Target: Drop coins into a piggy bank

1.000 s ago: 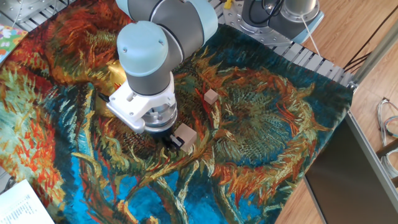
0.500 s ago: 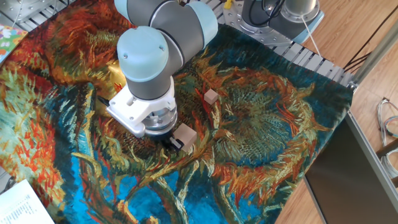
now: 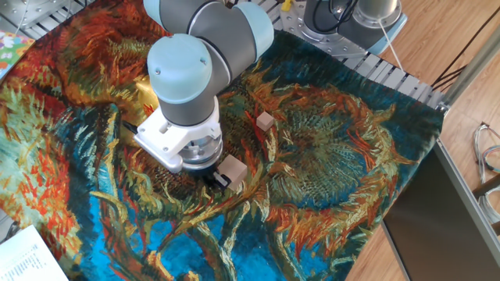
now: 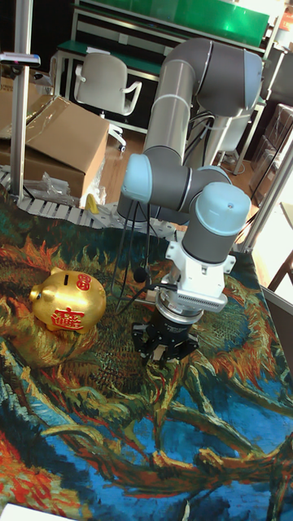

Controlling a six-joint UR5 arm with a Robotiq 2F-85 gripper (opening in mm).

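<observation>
The gold piggy bank [image 4: 69, 304] with red markings stands on the sunflower cloth, left of the arm; in the fixed view only a gold sliver of the piggy bank [image 3: 144, 90] shows behind the arm. No coins are in view. My gripper [image 3: 216, 178] points down, low over the cloth, with its black fingers against the left edge of a pale wooden cube [image 3: 233, 167]. In the tall view the gripper [image 4: 165, 346] hides most of that cube. Whether the fingers clamp the cube is not visible. A smaller wooden cube [image 3: 265, 120] lies further back on the cloth.
A cardboard box [image 4: 57, 138] and an office chair [image 4: 102, 81] stand behind the table. A printed sheet [image 3: 27, 257] lies at the front left corner. The arm's own base [image 3: 351, 19] sits at the back, and cables [image 3: 488, 156] hang off the right edge.
The arm shifted slightly down between the oldest frame and half a second ago, then stayed still. The cubes have not moved.
</observation>
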